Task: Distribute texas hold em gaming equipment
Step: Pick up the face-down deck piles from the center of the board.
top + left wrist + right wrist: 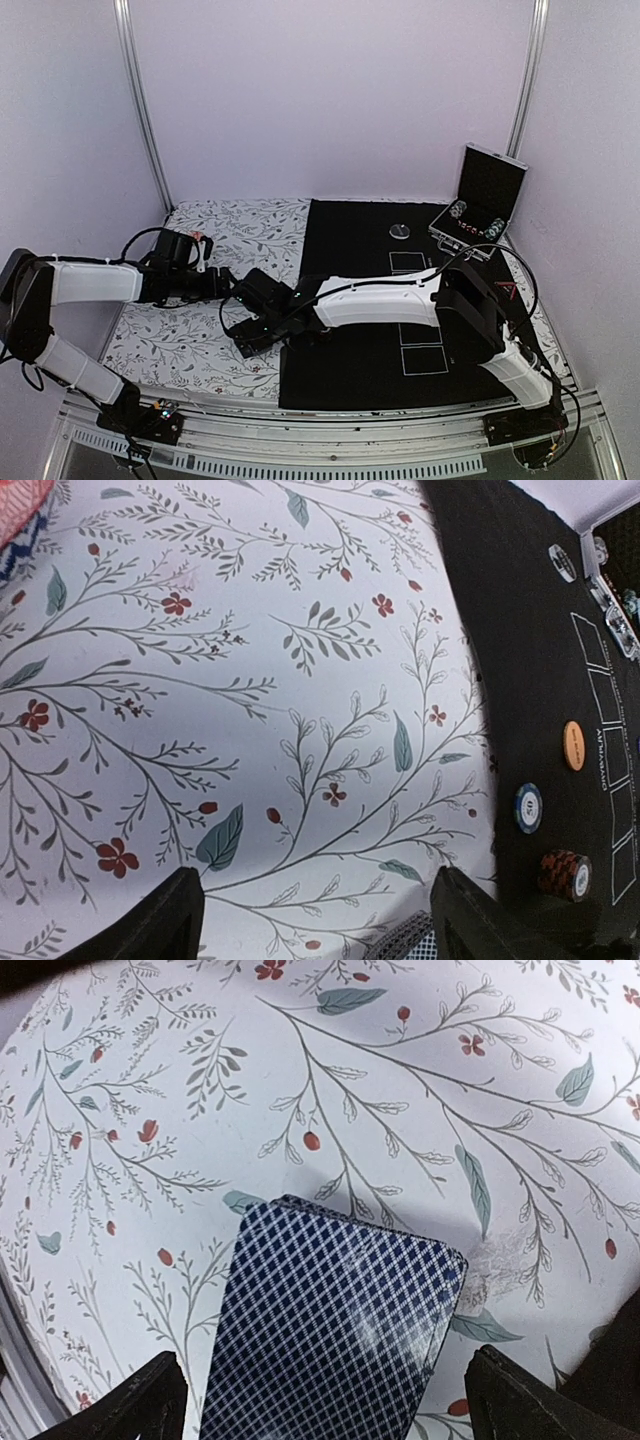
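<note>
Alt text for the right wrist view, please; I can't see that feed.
A stack of blue-checked playing cards lies on the floral cloth, between the open jaws of the right gripper.

Cards (330,1330) under right gripper (325,1395): navy, white diamond lattice. Tablecloth (250,680): white, grey-green sprigs, red blossoms. Mat (530,630) right of left gripper (315,920): black, white outlines. Disc (574,745): orange.
</note>
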{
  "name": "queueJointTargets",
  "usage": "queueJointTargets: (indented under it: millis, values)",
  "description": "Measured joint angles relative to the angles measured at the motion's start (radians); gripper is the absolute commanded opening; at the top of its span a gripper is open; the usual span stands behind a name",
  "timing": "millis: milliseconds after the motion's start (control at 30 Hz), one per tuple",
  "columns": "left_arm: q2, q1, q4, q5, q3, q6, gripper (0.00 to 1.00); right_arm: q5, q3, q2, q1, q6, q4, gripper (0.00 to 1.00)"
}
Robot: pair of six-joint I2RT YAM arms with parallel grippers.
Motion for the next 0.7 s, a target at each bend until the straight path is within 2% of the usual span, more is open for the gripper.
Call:
queueJointTargets:
  millis: [400,700]
  values:
    - [-0.008,0.009,0.023,0.032,0.000,0.001,0.81,0.080,0.095,0.084,0.009,0.012,-0.068,1.00]
    - [-0.029,0.010,0.034,0.034,0.000,0.004,0.81,0.189,0.122,0.103,0.027,0.011,-0.132,0.86]
